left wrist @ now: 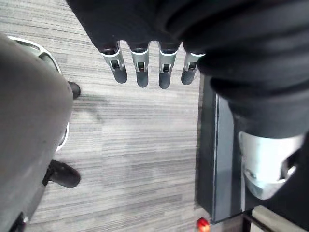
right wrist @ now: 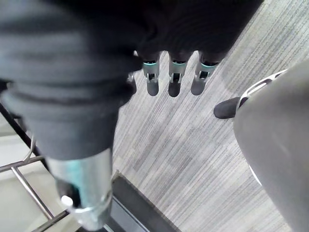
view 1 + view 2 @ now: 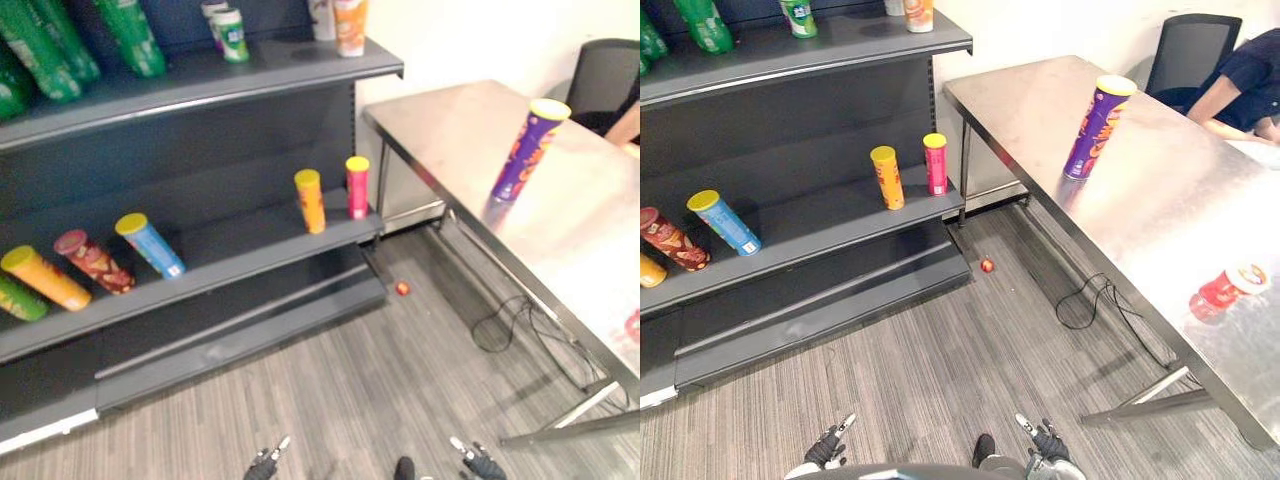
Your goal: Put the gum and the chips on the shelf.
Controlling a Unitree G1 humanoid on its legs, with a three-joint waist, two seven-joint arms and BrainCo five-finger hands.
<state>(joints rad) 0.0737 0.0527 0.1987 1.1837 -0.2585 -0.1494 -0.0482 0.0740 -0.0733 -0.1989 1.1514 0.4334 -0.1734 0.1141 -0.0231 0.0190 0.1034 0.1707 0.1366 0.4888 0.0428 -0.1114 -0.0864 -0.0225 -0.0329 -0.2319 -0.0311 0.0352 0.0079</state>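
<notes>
The chips can (image 3: 1095,128) is purple with orange markings and a yellow lid, the gum jar (image 3: 1222,290) red with a white lid, the desk (image 3: 1170,205) silver, the shelf (image 3: 830,228) dark grey, the floor (image 3: 940,370) grey-streaked.

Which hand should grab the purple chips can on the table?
Probably the right hand. The purple chips can stands on the table, on the robot's right, and the right hand hangs open and empty on that side. The left hand, open too, hangs nearer the shelf.
</notes>
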